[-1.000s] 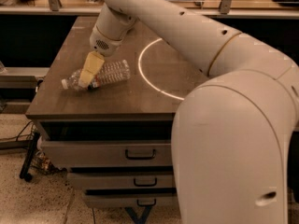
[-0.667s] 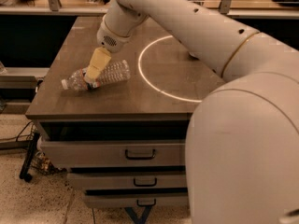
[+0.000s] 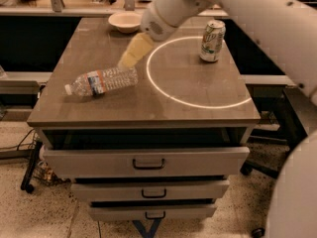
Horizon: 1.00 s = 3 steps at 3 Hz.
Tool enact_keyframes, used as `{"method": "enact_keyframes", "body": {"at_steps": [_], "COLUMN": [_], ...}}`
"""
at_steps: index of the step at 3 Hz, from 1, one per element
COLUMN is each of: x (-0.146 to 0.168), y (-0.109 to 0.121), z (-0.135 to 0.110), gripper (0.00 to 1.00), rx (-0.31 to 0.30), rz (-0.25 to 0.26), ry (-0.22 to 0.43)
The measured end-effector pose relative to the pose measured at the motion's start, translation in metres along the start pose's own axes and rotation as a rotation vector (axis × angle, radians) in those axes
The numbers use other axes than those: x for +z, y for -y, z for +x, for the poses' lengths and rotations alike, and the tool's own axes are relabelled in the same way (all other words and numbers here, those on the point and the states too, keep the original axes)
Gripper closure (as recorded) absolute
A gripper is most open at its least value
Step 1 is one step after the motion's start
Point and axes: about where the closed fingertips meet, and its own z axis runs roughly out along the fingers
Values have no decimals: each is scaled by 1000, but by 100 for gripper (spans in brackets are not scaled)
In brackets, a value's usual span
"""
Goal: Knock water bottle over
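The water bottle lies on its side on the left part of the brown table top, white cap pointing left, white-and-red label band near the middle. My gripper, with pale yellow fingers, hangs just above and behind the bottle's base end, up and to the right of it, clear of the bottle. The white arm reaches in from the upper right.
A green-and-white soda can stands upright at the back right, on a glowing white ring marked on the table. A white bowl sits at the back edge. Drawers are below the top.
My gripper has lifted off the lying bottle and drawn back to the right. The arm has moved aside, so the soda can and bowl now show. The bottle stays lying down.
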Motion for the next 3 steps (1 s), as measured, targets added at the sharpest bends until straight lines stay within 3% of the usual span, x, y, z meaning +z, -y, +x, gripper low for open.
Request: {"method": "enact_keyframes", "body": {"at_steps": [1, 2, 3], "x": [-79, -138, -138], "y": [30, 58, 57], "z": [38, 67, 68], "gripper": [0, 0, 0], "rx": [63, 95, 97], "rz": [120, 229, 227], "ry": [106, 181, 179]}}
